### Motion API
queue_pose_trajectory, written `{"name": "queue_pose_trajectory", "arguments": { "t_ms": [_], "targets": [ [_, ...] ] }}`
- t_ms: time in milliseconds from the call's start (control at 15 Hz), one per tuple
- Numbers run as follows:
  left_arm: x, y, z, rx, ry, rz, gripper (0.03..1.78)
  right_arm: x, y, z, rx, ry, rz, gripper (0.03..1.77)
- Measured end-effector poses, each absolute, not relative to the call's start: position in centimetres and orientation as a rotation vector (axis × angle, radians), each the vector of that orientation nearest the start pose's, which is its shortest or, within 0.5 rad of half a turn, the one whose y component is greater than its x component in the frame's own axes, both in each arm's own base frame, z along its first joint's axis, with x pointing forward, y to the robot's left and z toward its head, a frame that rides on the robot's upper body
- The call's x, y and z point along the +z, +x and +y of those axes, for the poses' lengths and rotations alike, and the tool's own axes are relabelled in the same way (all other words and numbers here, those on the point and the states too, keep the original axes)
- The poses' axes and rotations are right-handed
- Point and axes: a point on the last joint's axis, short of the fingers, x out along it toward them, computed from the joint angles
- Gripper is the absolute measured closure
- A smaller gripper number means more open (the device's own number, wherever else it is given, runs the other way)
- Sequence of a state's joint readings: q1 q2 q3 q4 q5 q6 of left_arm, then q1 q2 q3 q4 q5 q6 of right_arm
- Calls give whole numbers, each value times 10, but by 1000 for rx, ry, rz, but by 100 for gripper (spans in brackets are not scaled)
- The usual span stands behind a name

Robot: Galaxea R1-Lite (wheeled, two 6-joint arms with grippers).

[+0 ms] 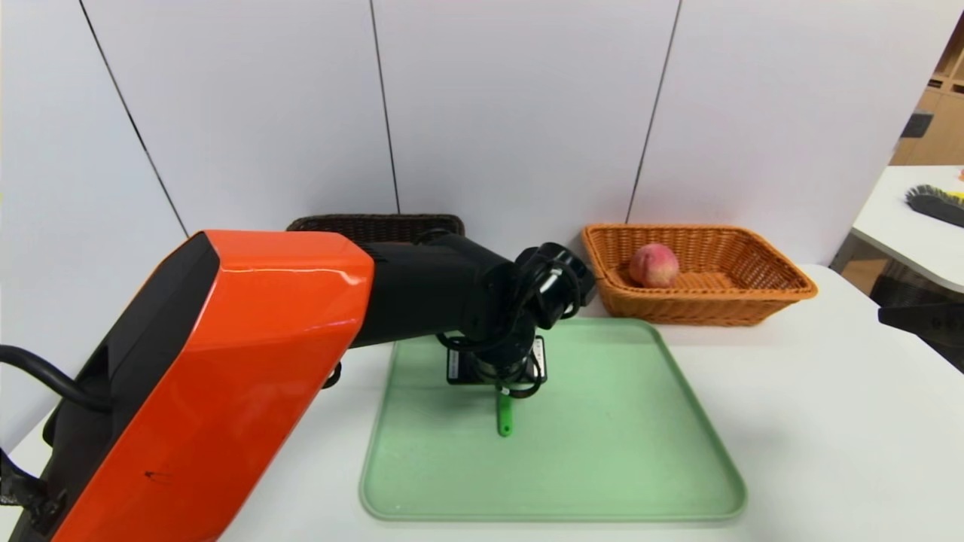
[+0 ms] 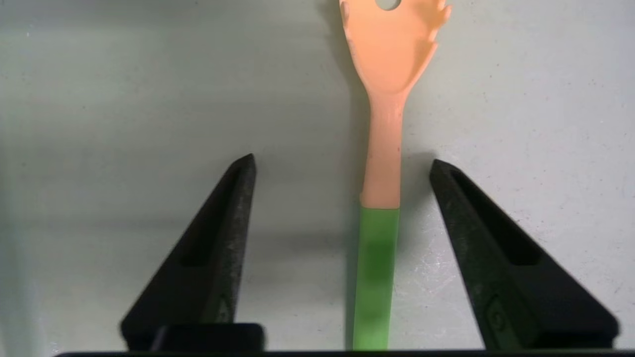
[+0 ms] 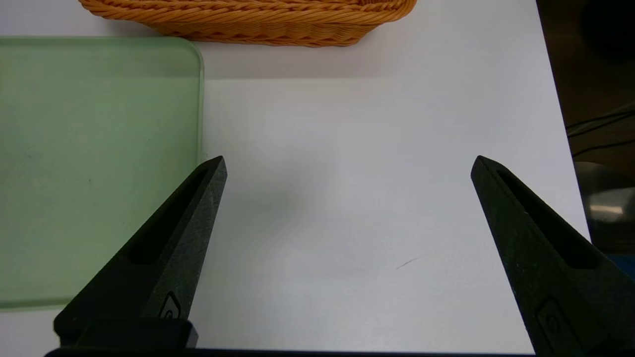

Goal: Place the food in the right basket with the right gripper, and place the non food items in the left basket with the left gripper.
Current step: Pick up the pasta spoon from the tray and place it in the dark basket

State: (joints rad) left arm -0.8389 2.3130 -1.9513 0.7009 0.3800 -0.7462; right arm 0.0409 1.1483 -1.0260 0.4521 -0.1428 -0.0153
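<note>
The fork (image 2: 379, 198), with a yellow-orange head and green handle, lies flat on the green tray (image 1: 640, 452). Only its handle end (image 1: 504, 418) shows in the head view, below my left wrist. My left gripper (image 2: 343, 161) hangs low over the fork and is open. One finger stands on each side of the handle, with a gap on both sides. The peach (image 1: 654, 265) rests inside the orange right basket (image 1: 783, 278). The dark left basket (image 1: 376, 223) stands behind my left arm, mostly hidden. My right gripper (image 3: 348, 159) is open and empty above the white table, right of the tray (image 3: 74, 148).
White wall panels stand close behind both baskets. The orange basket (image 3: 248, 22) sits just past the tray's far right corner. The table's right edge (image 3: 560, 148) drops off beside my right gripper. A second table with a brush (image 1: 934, 203) stands at far right.
</note>
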Motion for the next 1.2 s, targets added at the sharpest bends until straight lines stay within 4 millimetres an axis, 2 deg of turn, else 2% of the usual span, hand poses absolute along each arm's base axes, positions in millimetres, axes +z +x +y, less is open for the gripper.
{"name": "queue_pose_trajectory", "arguments": {
  "t_ms": [267,333,400,867,1000,1200],
  "targets": [
    [141,302,-323,-66,-76,956,109,273,146,3,-93,-68,570,10],
    [141,302,-323,-64,-77,957,154,273,146,3,-92,-68,569,10],
    [141,302,-323,-64,-78,957,170,273,146,3,-92,-69,567,10],
    [144,302,-322,-65,-80,955,170,275,145,3,-91,-68,561,10],
    [153,296,-323,-89,-85,945,170,275,144,3,-92,-68,564,10],
    [178,274,-330,-173,-88,912,170,273,144,3,-92,-69,567,10]
  ]
}}
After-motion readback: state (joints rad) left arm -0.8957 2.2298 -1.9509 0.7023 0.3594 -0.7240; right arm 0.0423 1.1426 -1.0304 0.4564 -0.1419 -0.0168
